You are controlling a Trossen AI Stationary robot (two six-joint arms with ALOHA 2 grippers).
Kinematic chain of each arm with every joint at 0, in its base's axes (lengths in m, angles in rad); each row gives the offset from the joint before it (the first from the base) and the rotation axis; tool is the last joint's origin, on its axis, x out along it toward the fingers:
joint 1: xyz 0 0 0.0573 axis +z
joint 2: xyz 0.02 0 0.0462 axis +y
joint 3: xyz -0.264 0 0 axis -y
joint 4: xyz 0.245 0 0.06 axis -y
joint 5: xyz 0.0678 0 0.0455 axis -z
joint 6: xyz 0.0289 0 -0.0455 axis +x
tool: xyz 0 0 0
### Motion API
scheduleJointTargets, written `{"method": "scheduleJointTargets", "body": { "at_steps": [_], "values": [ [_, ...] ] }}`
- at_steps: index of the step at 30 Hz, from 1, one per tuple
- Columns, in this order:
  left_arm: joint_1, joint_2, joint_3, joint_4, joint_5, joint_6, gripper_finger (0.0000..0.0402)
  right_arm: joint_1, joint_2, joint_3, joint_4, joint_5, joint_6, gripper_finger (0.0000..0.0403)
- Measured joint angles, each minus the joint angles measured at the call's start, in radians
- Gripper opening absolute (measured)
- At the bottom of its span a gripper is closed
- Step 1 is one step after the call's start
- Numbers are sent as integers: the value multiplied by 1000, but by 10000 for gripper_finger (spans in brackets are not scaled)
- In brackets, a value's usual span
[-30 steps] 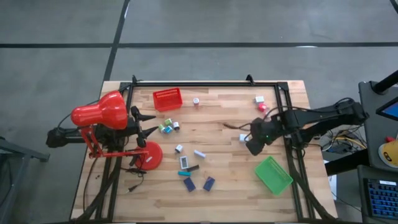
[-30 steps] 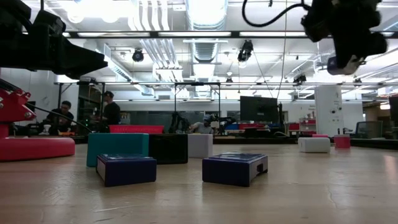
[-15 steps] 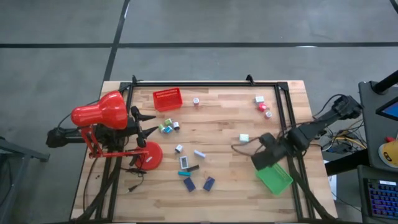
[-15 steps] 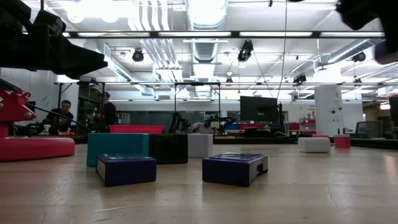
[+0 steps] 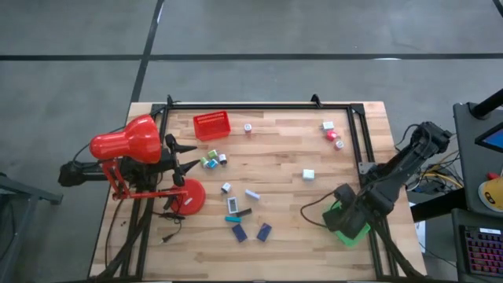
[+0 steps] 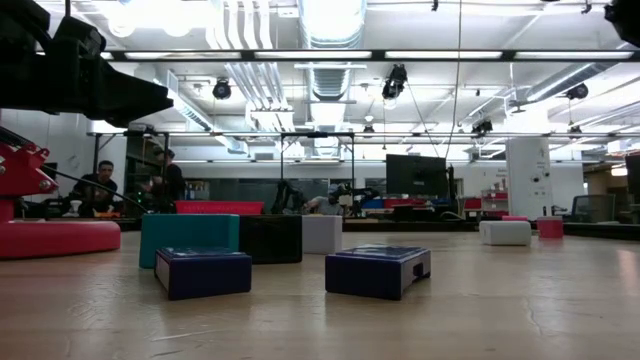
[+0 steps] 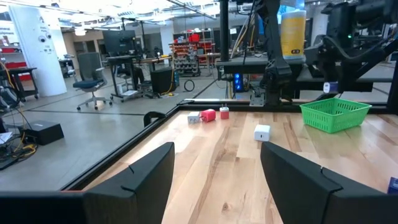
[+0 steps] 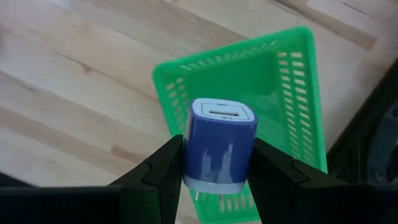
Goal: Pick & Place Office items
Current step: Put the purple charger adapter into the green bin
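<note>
My right gripper (image 5: 346, 211) hangs over the green tray (image 8: 292, 93) at the table's near right, shut on a blue plug-like block (image 8: 219, 146) with a pale slotted end. Other office items lie on the wood. Two navy blocks (image 5: 240, 233) (image 5: 263, 231) sit near the front middle, a white cube (image 5: 309, 174) lies right of centre, and red and white pieces (image 5: 331, 130) lie at the far right. My left gripper (image 7: 217, 180) stands open and level at the table's left, beside the red lamp (image 5: 126, 145), with nothing between its fingers. My right gripper pinches the blue block by two opposite sides (image 8: 189, 155) between its two fingers (image 8: 158, 168). The fingers come from above, pointing down. The block's slotted pale end faces up toward the wrist. It hangs clear, over the green tray's near end.
A red tray (image 5: 211, 126) stands at the far left of the frame. The lamp's round red base (image 5: 189, 196) sits at the left. A black metal frame (image 5: 259, 106) rims the work area. In the low view, navy blocks (image 6: 203, 272) (image 6: 378, 270) and a teal block (image 6: 188, 237) stand close.
My right gripper has swung from the middle right of the table toward the near edge and now hangs over the green tray, a little lower. It has rolled about its pointing line, and has left the low view.
</note>
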State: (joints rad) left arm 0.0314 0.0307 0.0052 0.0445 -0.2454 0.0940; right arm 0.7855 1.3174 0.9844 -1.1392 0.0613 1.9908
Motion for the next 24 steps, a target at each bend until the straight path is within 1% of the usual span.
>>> {"method": "scheduleJointTargets", "body": {
  "at_steps": [6, 10, 13, 24],
  "values": [
    [0, 0, 0, 0, 0, 0, 245, 16, 79, 1, -1, -3, 11, 148],
    [0, 0, 0, 0, 0, 0, 245, 16, 131, 1, 1, -36, 11, 148],
    [0, 0, 0, 0, 0, 0, 245, 16, 166, 1, 21, -40, 16, 148],
    [0, 0, 0, 0, 0, 0, 245, 45, 245, -6, 68, -47, 40, 148]
  ]
}}
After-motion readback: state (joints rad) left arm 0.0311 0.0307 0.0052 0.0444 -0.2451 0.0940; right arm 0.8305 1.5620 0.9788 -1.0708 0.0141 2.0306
